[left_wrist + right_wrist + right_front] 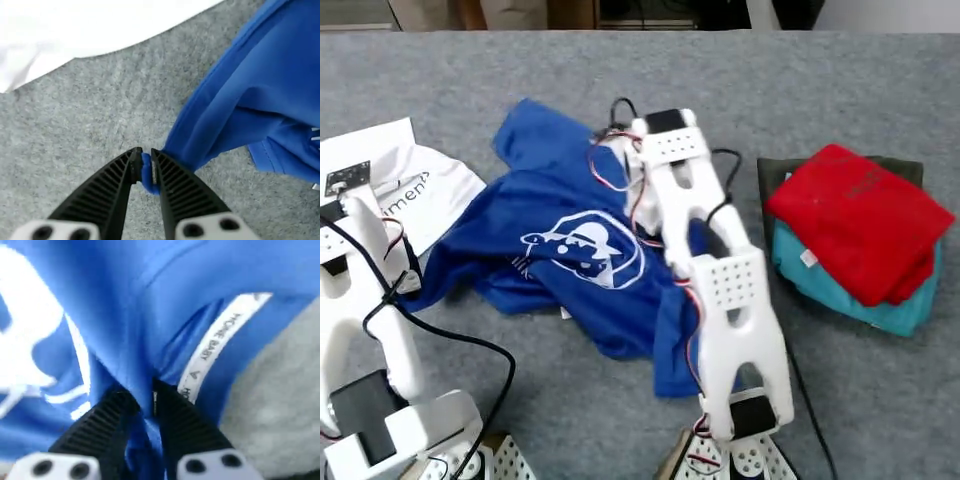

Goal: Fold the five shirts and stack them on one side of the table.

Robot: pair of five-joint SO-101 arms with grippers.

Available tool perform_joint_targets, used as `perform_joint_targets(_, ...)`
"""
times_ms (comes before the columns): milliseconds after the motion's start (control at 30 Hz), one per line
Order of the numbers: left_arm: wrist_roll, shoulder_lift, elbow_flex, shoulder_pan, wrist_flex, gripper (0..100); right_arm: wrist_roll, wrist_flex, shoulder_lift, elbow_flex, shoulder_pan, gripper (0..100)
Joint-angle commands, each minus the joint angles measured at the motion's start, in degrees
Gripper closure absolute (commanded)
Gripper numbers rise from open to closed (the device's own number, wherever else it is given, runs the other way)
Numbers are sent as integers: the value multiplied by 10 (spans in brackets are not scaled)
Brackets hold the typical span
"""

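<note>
left tool — closed, pinching blue shirt edge | right tool — closed on blue shirt fold

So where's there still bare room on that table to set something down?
The far strip of table behind the blue shirt and the folded stack is bare, as is the near patch between the arm bases and the near corner before the stack. The middle is crowded with shirt and arms; the white shirt covers the left edge.

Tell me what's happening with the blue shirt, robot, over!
Left pincer shut on blue shirt edge. Right pincer shut near its collar. Shirt crumpled, not yet folded. White shirt close beside, over.
</note>
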Motion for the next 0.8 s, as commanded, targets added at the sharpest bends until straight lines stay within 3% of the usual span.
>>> perform_joint_targets(0,2,-20,-1,-2,-5,981,-2,13,-106,110,41,962)
perform_joint_targets(133,-14,-24,-5,-2,-5,981,0,13,-218,240,71,994)
perform_joint_targets(267,-91,-24,-5,-2,0,981,40,12,-337,392,78,995)
perform_joint_targets(467,-251,-25,-13,-6,80,981,71,12,-495,561,79,994)
perform_joint_targets(767,-374,-25,-68,-75,151,981,111,12,-691,698,80,987)
